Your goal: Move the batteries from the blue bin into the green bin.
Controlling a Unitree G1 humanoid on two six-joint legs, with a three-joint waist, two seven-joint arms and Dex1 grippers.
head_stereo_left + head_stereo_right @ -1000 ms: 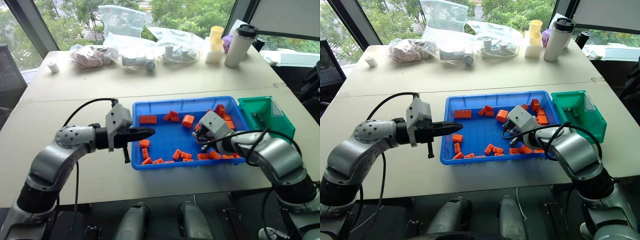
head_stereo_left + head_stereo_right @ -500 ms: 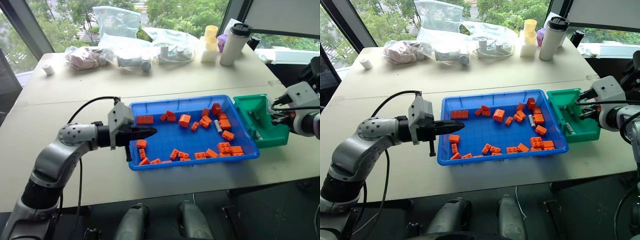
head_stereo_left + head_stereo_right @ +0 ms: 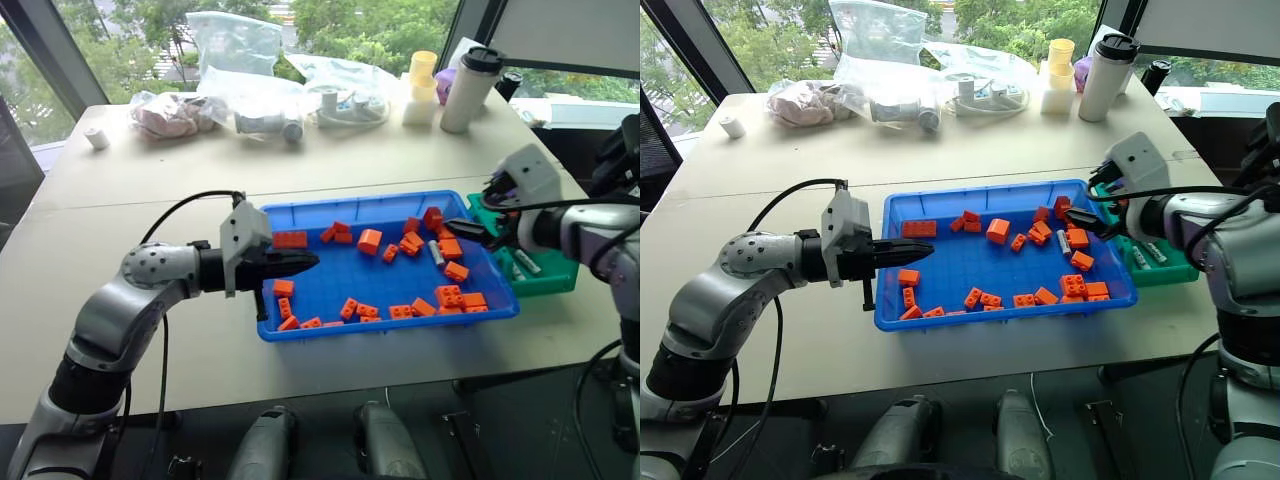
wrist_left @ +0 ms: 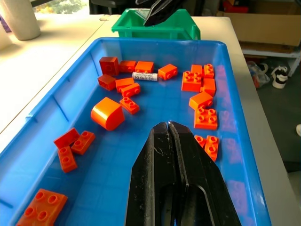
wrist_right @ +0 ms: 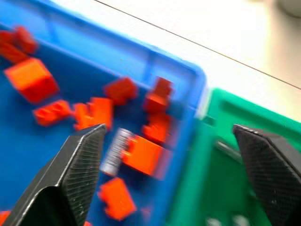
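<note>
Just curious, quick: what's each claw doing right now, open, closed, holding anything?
Left claw: closed, empty, over the blue bin.
Right claw: open, holding nothing, above the seam between blue bin and green bin.

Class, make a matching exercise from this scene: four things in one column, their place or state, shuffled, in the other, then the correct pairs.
Things:
1. left gripper
2. right gripper
3. battery
4. white tumbler

Places or states:
A. lying among orange bricks in the blue bin
B. fingers spread wide
C. standing at the table's far edge
D. fingers together

Pairs: 1-D, 2-B, 3-A, 4-C
</note>
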